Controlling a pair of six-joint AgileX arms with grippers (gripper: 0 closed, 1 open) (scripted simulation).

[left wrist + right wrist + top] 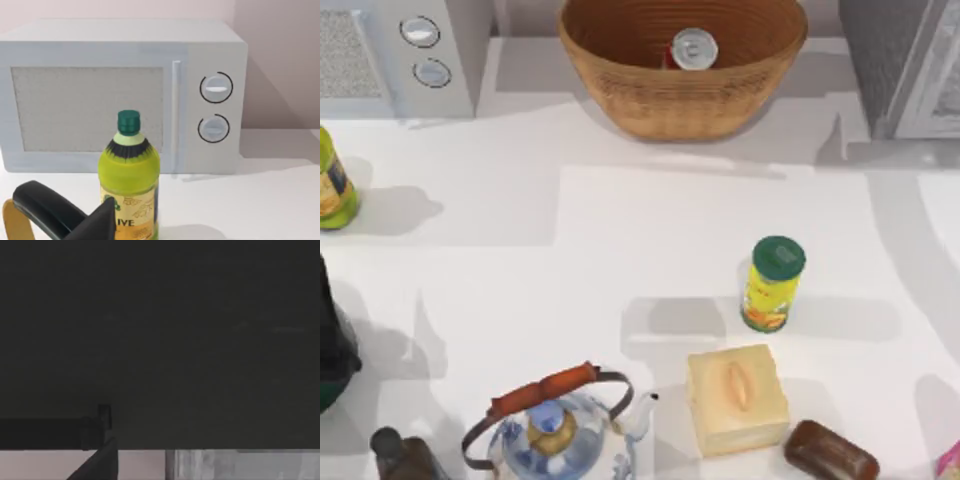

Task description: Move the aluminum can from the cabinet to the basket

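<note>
The aluminum can point(693, 49), with red sides and a silver top, stands upright inside the wicker basket point(620, 85) at the back middle of the table. The cabinet point(880, 60), dark grey with a paler front panel, stands at the back right corner. My left arm point(332, 350) is parked at the table's left edge, in front of the green-yellow bottle. Part of my left gripper point(100, 222) shows as a dark tip in the left wrist view. The right wrist view is dark.
A white microwave point(400, 50) point(125, 95) stands at the back left, with a green-yellow bottle point(332, 185) point(129, 175) in front of it. A yellow canister point(772, 285), a tan block point(736, 398), a brown bar point(830, 455) and a kettle point(555, 430) stand in the front half.
</note>
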